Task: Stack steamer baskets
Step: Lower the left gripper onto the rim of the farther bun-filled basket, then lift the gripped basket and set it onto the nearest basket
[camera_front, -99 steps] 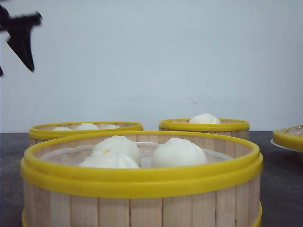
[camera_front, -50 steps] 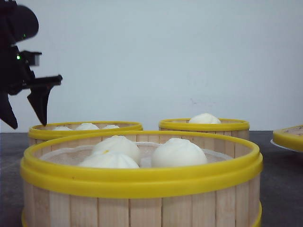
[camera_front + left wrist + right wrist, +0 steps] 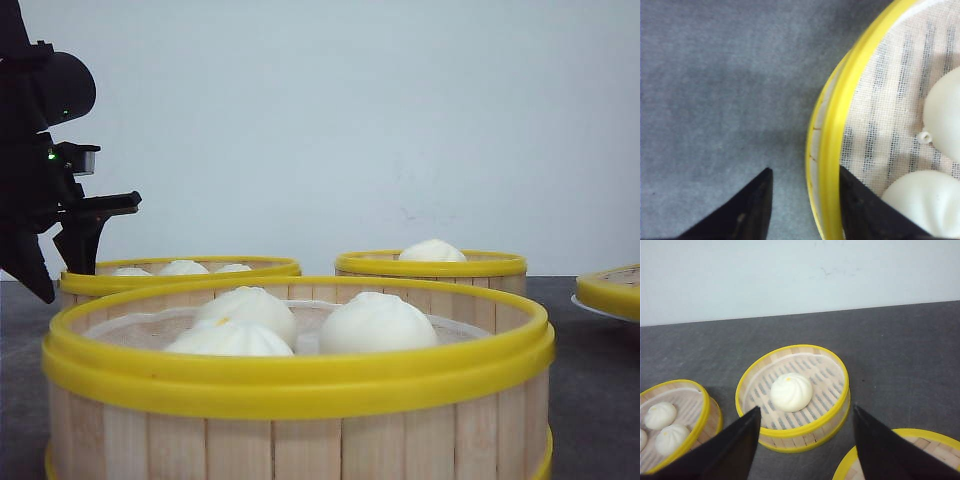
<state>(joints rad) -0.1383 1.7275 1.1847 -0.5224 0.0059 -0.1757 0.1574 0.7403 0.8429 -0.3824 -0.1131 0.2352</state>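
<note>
No stacking is done yet: the yellow-rimmed wooden-slat steamer baskets sit apart on the grey table (image 3: pixel 900 340), the left gripper (image 3: pixel 802 200) spread astride the far-left basket (image 3: pixel 180 275) rim, the right gripper (image 3: pixel 805 440) open, empty.

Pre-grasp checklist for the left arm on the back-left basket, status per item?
1. Left gripper open: ok, fingers spread.
2. Fingers straddle the back-left basket rim: ok in the left wrist view, one finger outside over the table, the other over the mesh liner.
3. Inner finger clear of the buns: cannot tell, it sits very close.
4. Gripper low enough to grip the wall: cannot tell.
5. Right gripper out of the way: ok, open, above the single-bun basket.
</note>
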